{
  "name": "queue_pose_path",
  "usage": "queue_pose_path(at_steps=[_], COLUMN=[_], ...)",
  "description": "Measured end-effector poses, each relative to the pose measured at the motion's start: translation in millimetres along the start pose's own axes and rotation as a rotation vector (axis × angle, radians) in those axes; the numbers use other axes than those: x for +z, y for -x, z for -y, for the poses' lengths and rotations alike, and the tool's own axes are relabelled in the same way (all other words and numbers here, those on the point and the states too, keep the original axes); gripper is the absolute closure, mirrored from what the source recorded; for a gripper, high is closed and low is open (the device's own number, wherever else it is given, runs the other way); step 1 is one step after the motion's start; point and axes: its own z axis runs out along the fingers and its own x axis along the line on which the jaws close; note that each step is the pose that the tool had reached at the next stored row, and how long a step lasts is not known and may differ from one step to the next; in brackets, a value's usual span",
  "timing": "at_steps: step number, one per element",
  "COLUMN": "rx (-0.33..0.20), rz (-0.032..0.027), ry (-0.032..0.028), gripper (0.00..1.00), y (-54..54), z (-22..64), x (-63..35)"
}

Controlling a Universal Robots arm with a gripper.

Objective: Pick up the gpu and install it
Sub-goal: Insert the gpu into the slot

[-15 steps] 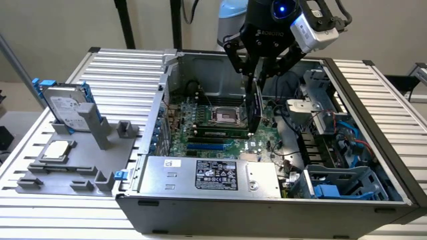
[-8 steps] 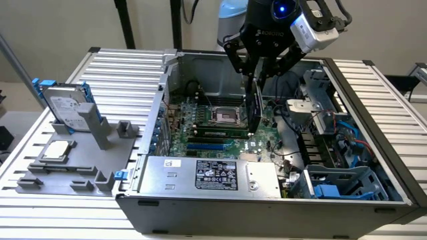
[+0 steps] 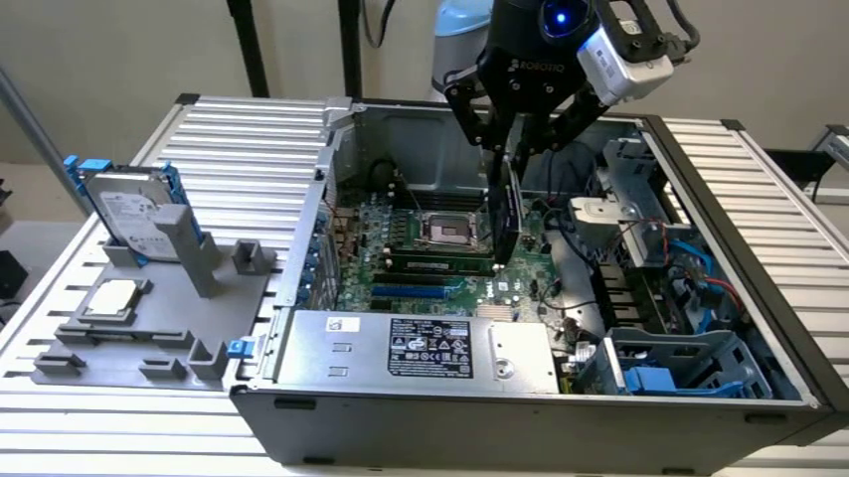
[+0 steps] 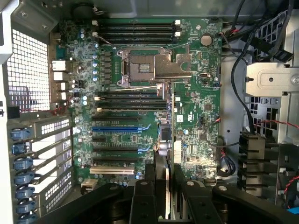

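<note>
The gpu [image 3: 504, 214] is a thin card hanging on edge, upright, above the green motherboard [image 3: 398, 268] inside the open computer case. My gripper [image 3: 515, 149] is shut on its upper edge. In the wrist view the gpu [image 4: 171, 121] appears edge-on as a narrow strip running out from between my black fingers [image 4: 145, 198], with my gripper [image 4: 166, 198] closed on it. The card hovers beside the CPU socket [image 4: 140, 70] and off to one side of the expansion slots, including a blue slot [image 4: 117, 128]. It is not seated in any slot.
A silver hard drive [image 3: 133, 214] with blue rails and a square CPU chip [image 3: 113, 298] rest on a grey fixture on the exterior view's left. The power supply [image 3: 412, 348], drive cage [image 3: 677, 363] and loose cables [image 4: 243, 70] crowd the case interior.
</note>
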Motion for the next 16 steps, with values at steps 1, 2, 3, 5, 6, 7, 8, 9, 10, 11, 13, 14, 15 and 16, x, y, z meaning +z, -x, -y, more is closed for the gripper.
queue_pose_path(at_steps=[1,2,3,5,6,7,8,9,10,11,13,14,15,16], rx=[-0.018,-0.036,-0.054,-0.091,-0.109,-0.127,-0.144,-0.164,-0.182,-0.199,-0.235,-0.253,-0.272,-0.29], rz=[0.0004,0.0009,0.0014,0.0023,0.0028,0.0033,0.0038,0.0043,0.0047,0.0051,0.0061,0.0066,0.007,0.0075], ry=[0.0,-0.0001,-0.0002,-0.0009,-0.0011,-0.0014,-0.0016,-0.0019,-0.0023,-0.0025,-0.0031,-0.0034,-0.0037,-0.0039], gripper=[0.74,0.74,0.74,0.74,0.74,0.74,0.74,0.74,0.74,0.74,0.74,0.74,0.74,0.74], y=[0.0,0.0,0.0,0.0,0.0,0.0,0.0,0.0,0.0,0.0,0.0,0.0,0.0,0.0], z=[0.0,0.0,0.0,0.1,0.1,0.1,0.1,0.1,0.0,0.0,0.0,0.0,0.0,0.0], x=[0.0,0.0,0.1,0.1,0.2,0.2,0.3,0.3,0.3,0.3,0.4,0.5,0.6,0.7])
